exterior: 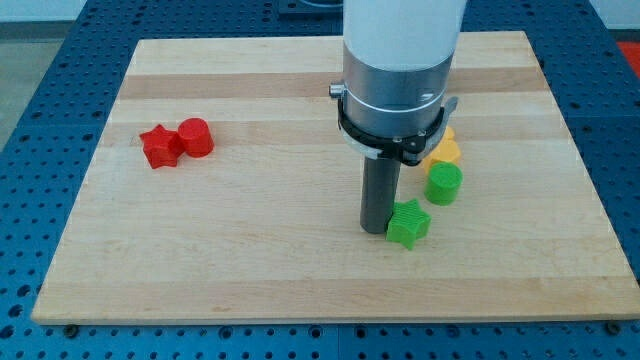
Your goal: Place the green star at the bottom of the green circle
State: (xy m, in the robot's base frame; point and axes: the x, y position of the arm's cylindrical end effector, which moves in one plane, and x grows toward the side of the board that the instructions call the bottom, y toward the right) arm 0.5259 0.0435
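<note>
Green star [408, 223] lies nearest the camera, flat on the wooden board [250, 260], in the right half and closer to the bottom edge than to the top. My tip [377, 230] stands just at the star's left side; touching or a hair apart, cannot tell from this angle. Rod is upright, dark, hanging under a broad silver and white arm body [400, 60] that blocks the view of the board's upper middle.

Green circle [443, 184], a short cylinder, sits just above and slightly right of the star, toward the right edge. A small gap shows between the two greens.

Yellow block [445, 150] sits directly above the green circle, close to it or touching; partly hidden by the arm's black collar [400, 140], so its shape cannot be made out.

Fingers: this rig carries only the rod; nothing is grasped, the tip merely rests at board height.

Red star [159, 147] and red cylinder [196, 138] sit side by side, touching, well apart from the rest, near the left edge at mid height, the star on the left.

Containers: none on the board; every block rests directly on the wood.

Board lies on a blue perforated table [60, 60].
</note>
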